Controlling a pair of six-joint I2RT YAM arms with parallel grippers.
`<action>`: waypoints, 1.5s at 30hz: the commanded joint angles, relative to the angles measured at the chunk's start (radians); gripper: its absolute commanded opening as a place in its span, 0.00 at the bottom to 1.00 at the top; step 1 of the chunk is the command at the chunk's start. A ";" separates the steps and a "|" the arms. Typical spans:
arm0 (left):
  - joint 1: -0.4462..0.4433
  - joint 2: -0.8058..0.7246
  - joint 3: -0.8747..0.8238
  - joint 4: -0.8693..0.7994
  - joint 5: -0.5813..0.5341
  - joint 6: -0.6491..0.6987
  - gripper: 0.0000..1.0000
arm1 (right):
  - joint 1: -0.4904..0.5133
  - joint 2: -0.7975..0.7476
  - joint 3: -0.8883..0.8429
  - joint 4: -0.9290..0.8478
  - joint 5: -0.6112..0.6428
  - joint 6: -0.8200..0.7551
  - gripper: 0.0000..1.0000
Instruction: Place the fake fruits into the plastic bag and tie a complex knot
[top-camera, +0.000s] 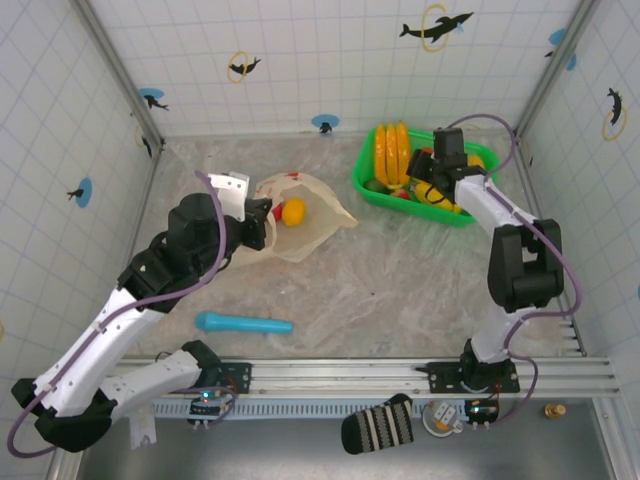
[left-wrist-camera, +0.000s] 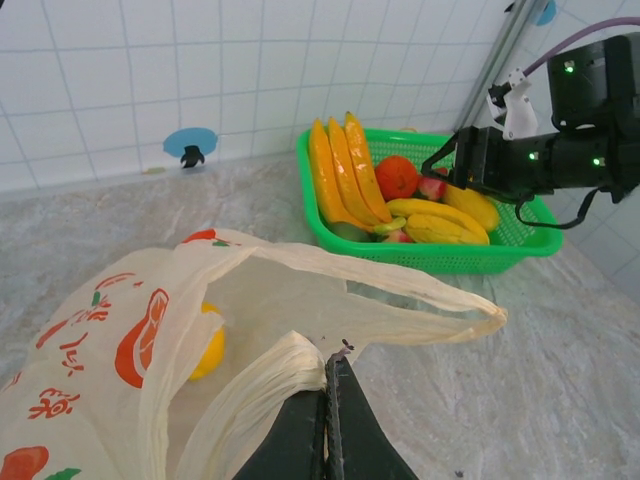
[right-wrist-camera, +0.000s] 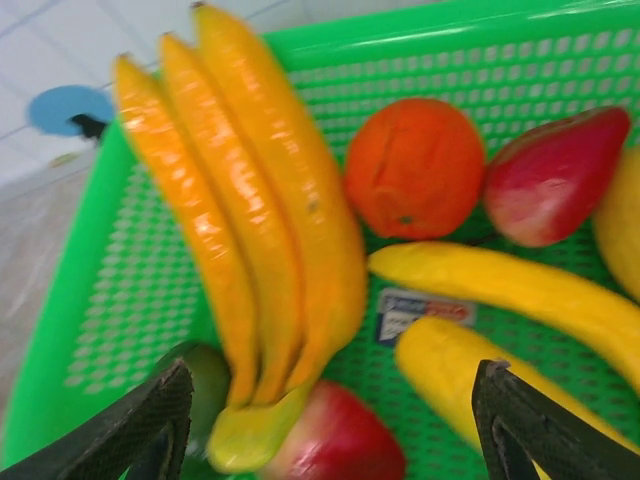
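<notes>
- The marbled table (top-camera: 400, 290) carries everything, and both arms reach out over it from the near edge.
- The plastic bag (top-camera: 322, 222) lies left of centre toward the far wall. It is cream and translucent with red prints, and its mouth gapes toward the right.
- The green basket (left-wrist-camera: 440, 262) sits at the far right, well apart from the bag, and holds most of the fake fruits.
- The left gripper (left-wrist-camera: 333, 368) is pinched tight on a bunched strip of the bag's rim, holding the mouth up and open.
- The right gripper (right-wrist-camera: 335, 385) hovers low over the basket's contents. Its jaws are spread wide and nothing is between them.
- A blue tube (top-camera: 243, 323) lies near the left arm's base and plays no part in the task.
- The banana bunch (right-wrist-camera: 250, 220) leans along the basket's left side and is the largest piece.
- Two loose bananas (right-wrist-camera: 510, 285) lie across the basket floor to its right.
- An orange (right-wrist-camera: 415, 165) and a red fruit (right-wrist-camera: 555, 175) lie beyond them. Another red fruit (right-wrist-camera: 335, 440) and a green piece (right-wrist-camera: 205, 385) sit under the bunch's near end.
- One yellow round fruit (top-camera: 293, 212) and a red one are inside the bag, seen through its open mouth.
- The task looks barely begun. Two fruits are bagged, the rest wait in the basket, and the knot is not yet started.
</notes>
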 joint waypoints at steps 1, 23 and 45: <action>0.006 0.003 -0.007 0.026 0.012 0.003 0.00 | -0.016 0.098 0.126 -0.041 0.091 -0.039 0.76; 0.006 0.049 0.002 0.021 -0.008 0.037 0.00 | -0.063 0.552 0.549 -0.175 0.039 -0.025 0.77; 0.006 0.032 -0.006 0.022 -0.009 0.030 0.00 | 0.000 0.036 0.209 0.041 -0.018 -0.035 0.65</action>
